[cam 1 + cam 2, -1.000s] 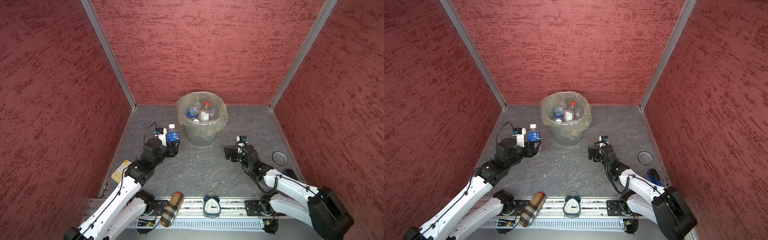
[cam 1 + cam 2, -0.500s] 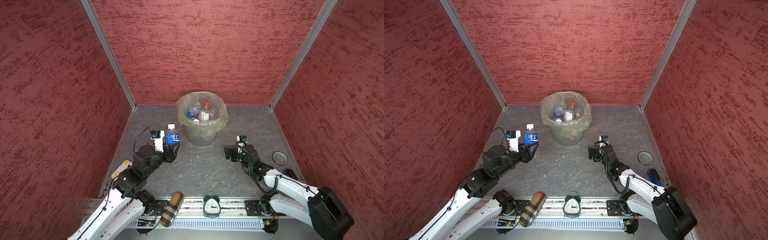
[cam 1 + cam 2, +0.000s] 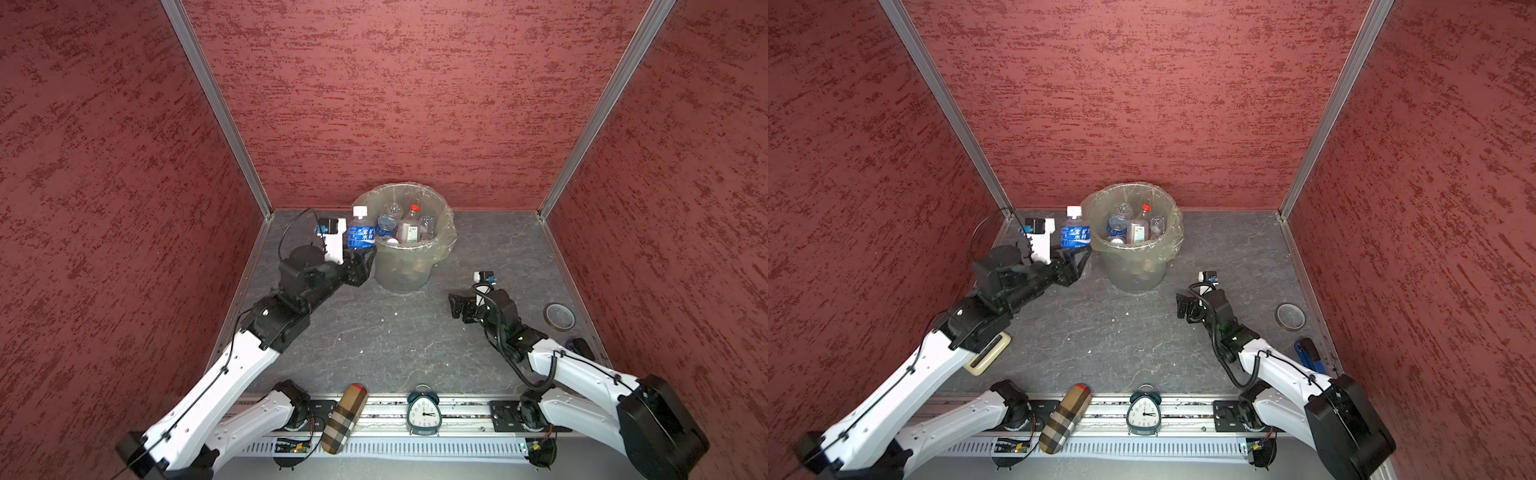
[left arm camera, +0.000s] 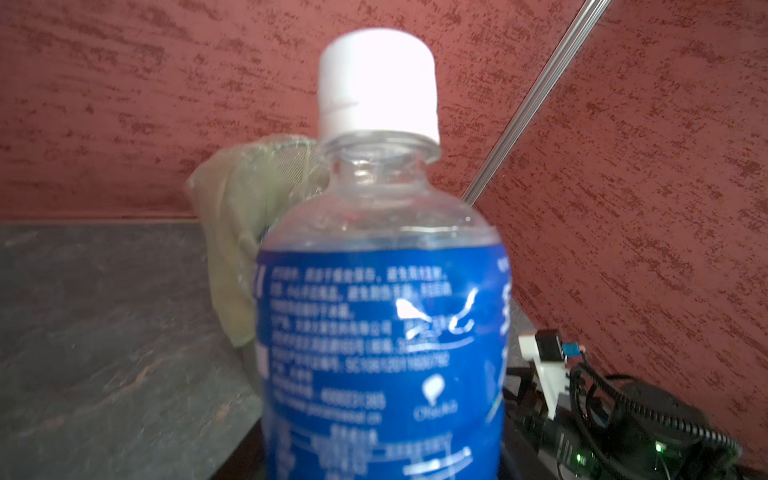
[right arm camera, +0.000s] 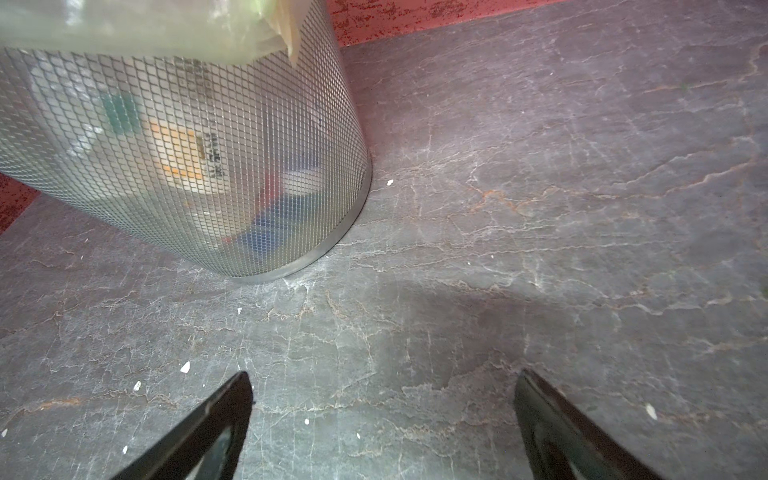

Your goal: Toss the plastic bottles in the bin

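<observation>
Left tool (image 3: 360, 257) is gripping a blue-label bottle (image 3: 360, 233) by its lower body, jaws closed partway on it, holding it upright with the white cap up, raised off the surface (image 3: 374, 340) and sitting just beside the left rim of the bin (image 3: 400, 272). Other bottles (image 3: 409, 227) are lying inside the bin, one red-capped. Right tool (image 5: 382, 399) is hanging low over the surface right of the bin, jaws spread wide, gripping nothing
</observation>
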`<control>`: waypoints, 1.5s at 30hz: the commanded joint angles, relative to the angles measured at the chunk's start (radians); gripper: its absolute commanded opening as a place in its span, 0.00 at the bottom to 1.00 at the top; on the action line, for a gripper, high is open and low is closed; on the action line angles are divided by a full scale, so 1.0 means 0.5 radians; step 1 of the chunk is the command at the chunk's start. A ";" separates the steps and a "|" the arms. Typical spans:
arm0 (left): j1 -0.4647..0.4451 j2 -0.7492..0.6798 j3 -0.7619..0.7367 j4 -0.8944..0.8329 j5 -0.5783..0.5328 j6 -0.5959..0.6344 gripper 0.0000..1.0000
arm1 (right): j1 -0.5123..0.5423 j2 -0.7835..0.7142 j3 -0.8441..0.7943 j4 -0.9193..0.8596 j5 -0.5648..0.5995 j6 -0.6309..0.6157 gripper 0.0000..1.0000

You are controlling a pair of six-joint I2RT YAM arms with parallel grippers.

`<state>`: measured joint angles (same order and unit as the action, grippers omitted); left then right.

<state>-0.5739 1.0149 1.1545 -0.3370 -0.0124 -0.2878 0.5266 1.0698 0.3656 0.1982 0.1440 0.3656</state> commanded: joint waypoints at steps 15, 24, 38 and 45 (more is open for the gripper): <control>0.280 1.052 1.091 0.189 0.248 -0.032 1.00 | -0.016 0.007 0.060 0.031 0.022 -0.011 0.99; 0.289 0.828 0.896 0.211 0.251 -0.025 1.00 | -0.016 0.023 0.065 0.036 0.025 -0.010 0.99; 0.414 0.441 0.393 0.249 0.279 -0.062 1.00 | -0.016 0.002 0.057 0.009 0.124 -0.007 0.99; 0.668 0.200 -0.143 0.232 0.231 -0.178 0.99 | -0.059 -0.004 0.115 -0.110 0.256 0.034 0.99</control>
<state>-0.2886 1.1454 1.1522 -0.2176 0.1131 -0.3408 0.5171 1.0809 0.3721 0.1768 0.2127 0.3676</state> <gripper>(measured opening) 0.994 0.987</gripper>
